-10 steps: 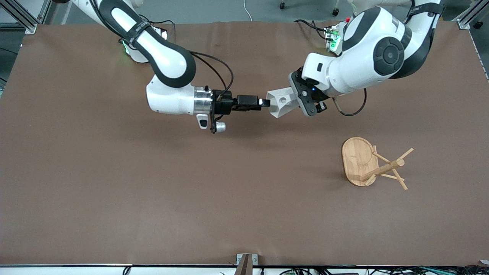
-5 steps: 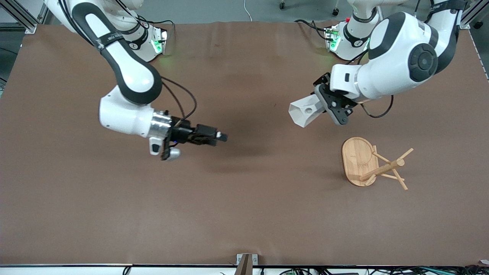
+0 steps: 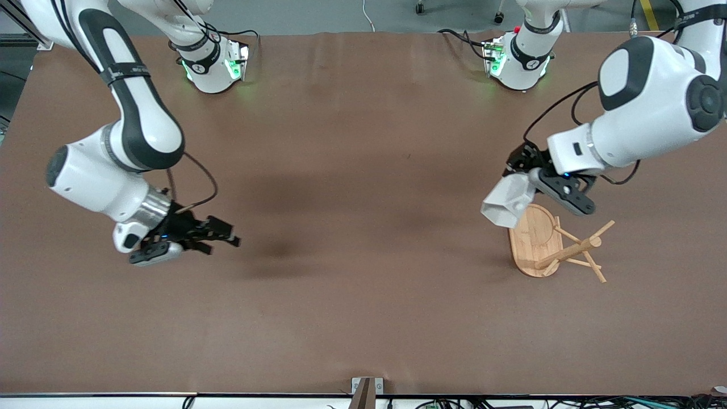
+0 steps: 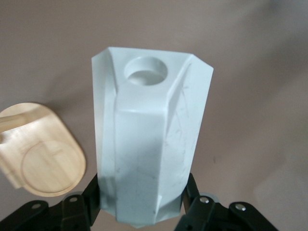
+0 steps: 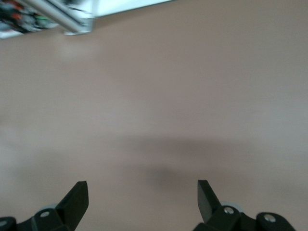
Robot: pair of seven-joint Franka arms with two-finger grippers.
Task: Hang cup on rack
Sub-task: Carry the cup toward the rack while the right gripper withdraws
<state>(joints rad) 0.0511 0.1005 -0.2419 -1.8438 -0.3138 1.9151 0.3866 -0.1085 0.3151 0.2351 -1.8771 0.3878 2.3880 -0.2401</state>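
Observation:
The white faceted cup (image 3: 507, 203) hangs in the air, tilted, with my left gripper (image 3: 525, 187) shut on its narrow end. In the left wrist view the cup (image 4: 149, 139) fills the middle, its blocky handle and round hole facing the camera, and my left gripper (image 4: 143, 192) has a black finger on either side. The bamboo rack (image 3: 531, 238) stands at the left arm's end of the table, its pegs (image 3: 590, 250) bare. The cup hovers over the rim of the rack's oval base (image 4: 43, 154). My right gripper (image 3: 227, 236) is open and holds nothing over bare table at the right arm's end (image 5: 142, 192).
Brown table cover (image 3: 363, 295) spreads wide between the two arms. The arm bases (image 3: 210, 62) stand along the table edge farthest from the front camera. A metal bracket (image 3: 366, 389) sits at the edge nearest the front camera.
My left arm has carried the cup from over the table's middle to over the rack's base. My right gripper drew away from the cup toward the right arm's end.

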